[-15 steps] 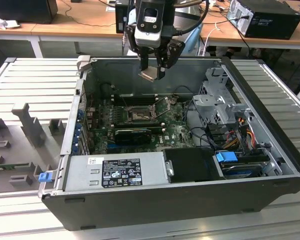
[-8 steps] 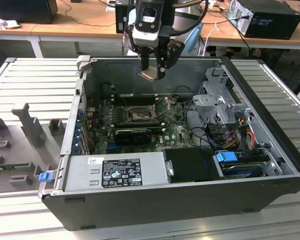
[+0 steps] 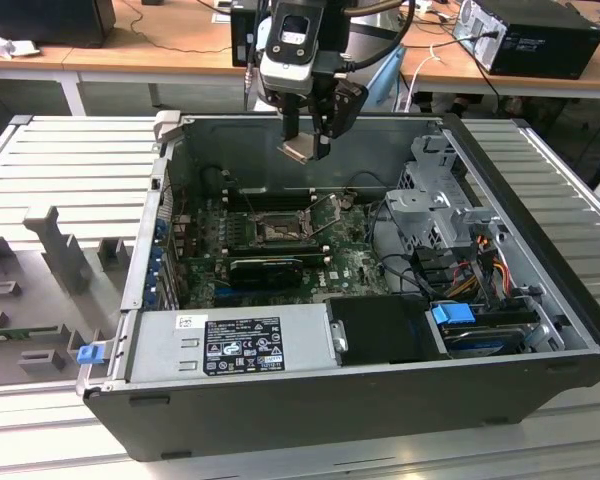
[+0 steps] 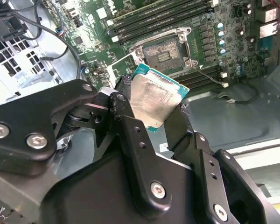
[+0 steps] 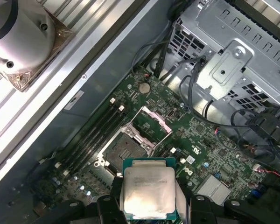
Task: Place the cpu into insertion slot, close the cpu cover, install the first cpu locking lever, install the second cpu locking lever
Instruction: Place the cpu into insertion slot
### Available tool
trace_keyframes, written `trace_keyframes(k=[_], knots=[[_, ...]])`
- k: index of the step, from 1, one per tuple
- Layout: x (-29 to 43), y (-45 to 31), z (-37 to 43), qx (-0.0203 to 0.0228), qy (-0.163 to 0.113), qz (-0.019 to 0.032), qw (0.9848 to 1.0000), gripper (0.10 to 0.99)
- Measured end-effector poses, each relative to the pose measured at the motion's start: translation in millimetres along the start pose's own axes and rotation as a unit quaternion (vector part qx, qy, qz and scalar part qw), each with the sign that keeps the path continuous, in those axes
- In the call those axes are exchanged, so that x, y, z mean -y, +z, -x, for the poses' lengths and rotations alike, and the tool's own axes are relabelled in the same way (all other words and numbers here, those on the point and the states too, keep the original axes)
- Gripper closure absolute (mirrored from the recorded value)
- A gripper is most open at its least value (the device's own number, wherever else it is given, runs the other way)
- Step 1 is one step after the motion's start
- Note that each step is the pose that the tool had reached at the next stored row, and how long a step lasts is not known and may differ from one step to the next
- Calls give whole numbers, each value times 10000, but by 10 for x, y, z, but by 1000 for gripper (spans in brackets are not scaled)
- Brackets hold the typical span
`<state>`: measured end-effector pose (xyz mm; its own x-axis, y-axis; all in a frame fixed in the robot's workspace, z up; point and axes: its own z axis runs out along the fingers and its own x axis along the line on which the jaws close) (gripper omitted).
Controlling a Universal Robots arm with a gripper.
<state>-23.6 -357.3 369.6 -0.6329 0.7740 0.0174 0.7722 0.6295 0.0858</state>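
My claw (image 4: 154,111) is closed on the cpu (image 4: 156,99): one finger (image 4: 125,105) presses on each of two opposite edges, and the dull metal face stays free between them. In the exterior view the claw (image 3: 306,150) hangs with the cpu (image 3: 302,150) high over the open computer case (image 3: 540,300), well apart from the board.

Everything depends on one relation, chip to insertion slot (image 5: 126,148). The slot is below the claw; in the exterior view the insertion slot (image 3: 278,230) lies a little toward the exterior view's left of it. Its dark centre is bare, and the cpu cover (image 5: 151,123) stands lifted from the slot at one side, so I judge the way down to be free. The chip is square, so it has no long axis. But in the first wrist view the edges of the cpu (image 5: 148,191) look turned against the slot's rim, so I judge the two are not yet squared up. The long memory slots (image 4: 163,21) run just beside the slot.

As for writing, a white label (image 3: 242,345) sits on the power supply, well apart from the slot, and I cannot make out its print. I can make out faint print on the chip's face, but cannot read it.
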Motion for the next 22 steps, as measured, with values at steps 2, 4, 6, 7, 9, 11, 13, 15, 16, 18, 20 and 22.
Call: trace_keyframes(k=[2, 4, 6, 7, 9, 11, 13, 15, 16, 18, 20, 22], knots=[[0, 0, 0, 10, 113, 2, 9999, 557], [0, 0, 0, 18, 210, 3, 9998, 557], [0, 0, 0, 23, 263, 5, 9997, 557], [0, 0, 0, 25, 294, 5, 9996, 557], [0, 0, 0, 32, 368, 6, 9993, 557], [0, 0, 0, 39, 447, 8, 9990, 557], [0, 0, 0, 45, 519, 9, 9986, 557], [0, 0, 0, 50, 583, 10, 9983, 557], [0, 0, 0, 52, 609, 10, 9981, 557], [0, 0, 0, 59, 682, 12, 9977, 557], [0, 0, 0, 64, 745, 13, 9972, 557], [0, 0, 0, 69, 794, 14, 9968, 557]])
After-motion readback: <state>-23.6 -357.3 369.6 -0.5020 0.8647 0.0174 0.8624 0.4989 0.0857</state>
